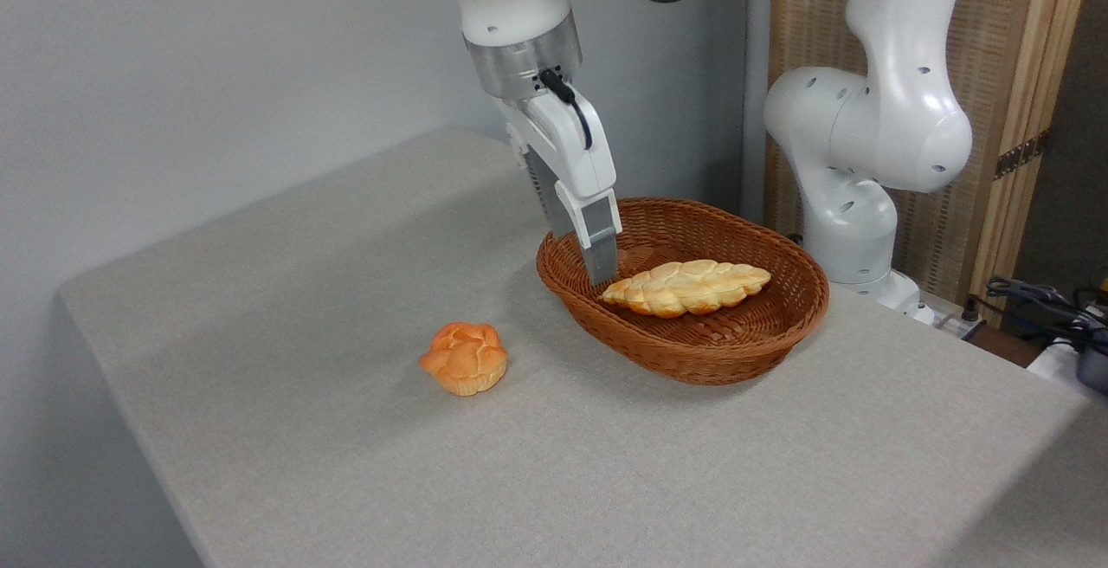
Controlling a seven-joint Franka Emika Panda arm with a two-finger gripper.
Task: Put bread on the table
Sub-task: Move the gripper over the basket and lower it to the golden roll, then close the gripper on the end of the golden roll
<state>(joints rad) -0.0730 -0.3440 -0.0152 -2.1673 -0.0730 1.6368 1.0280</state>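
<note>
The braided loaf lies flat in the brown wicker basket, so the real job isn't done yet. The gripper hangs tilted just inside the basket's left rim, its tip close to the loaf's left end, apparently not on it. From here one finger shows more clearly than the other, and the jaws stand open. Nothing is held, as far as I can see. A small orange bun already sits out on the grey table. Grasping, lifting out and setting down all remain, I'd say.
</note>
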